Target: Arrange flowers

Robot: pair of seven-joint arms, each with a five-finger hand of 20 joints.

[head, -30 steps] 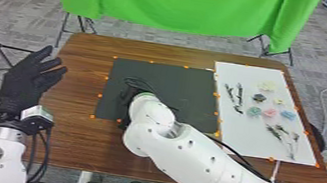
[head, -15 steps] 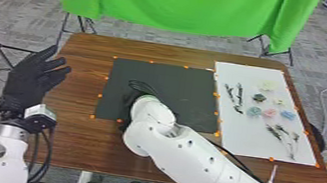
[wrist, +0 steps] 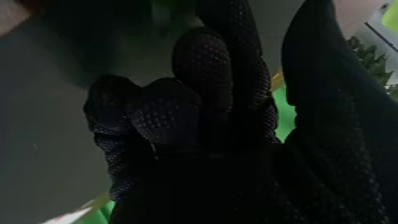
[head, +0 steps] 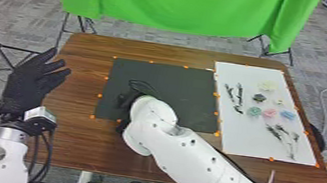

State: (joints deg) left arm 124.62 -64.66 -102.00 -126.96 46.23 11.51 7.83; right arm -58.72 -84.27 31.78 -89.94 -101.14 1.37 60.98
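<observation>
- 2 white arms come in from the table's near side, and from here I'd say the right has the work.
- The left hand, black-gloved fabric (head: pixel 32 78), is held at the left of the brown wooden table (head: pixel 73 139), fingers loosely spread, with nothing in them.
- The right hand, in the same black fabric (wrist: pixel 204 170), is over the dark rectangular mat (head: pixel 188 82). Its fingers look relaxed, mostly lying together, the thumb apart; I see nothing pinched. Whether it touches the mat, I can't tell.
- My guess is that a piece is being laid or settled there. Done well, that wants soft fingers, a low release and a straight lift, so the glove's fabric snags nothing and drags no stem askew.
- To the right, on the white flat board (head: pixel 235 138), lie thin stems with dark green leaves (head: pixel 278 130). They'd be best pinched at the bare stalk, as the leaves could bend or catch.
- Past them sit 3 blossoms in a row: pale teal, ruffled (head: pixel 254 111); soft pink, round (head: pixel 270 112); light blue, round (head: pixel 288 115). I'd save these for after the stems, and cup them lightly, since petals may crush.
- Farther up are slender dark twigs (head: pixel 239 96), a dark green rosette (head: pixel 259 98) and a pale yellow blossom (head: pixel 267 86).
- Beyond the table hangs bright green cloth (head: pixel 179 6).
</observation>
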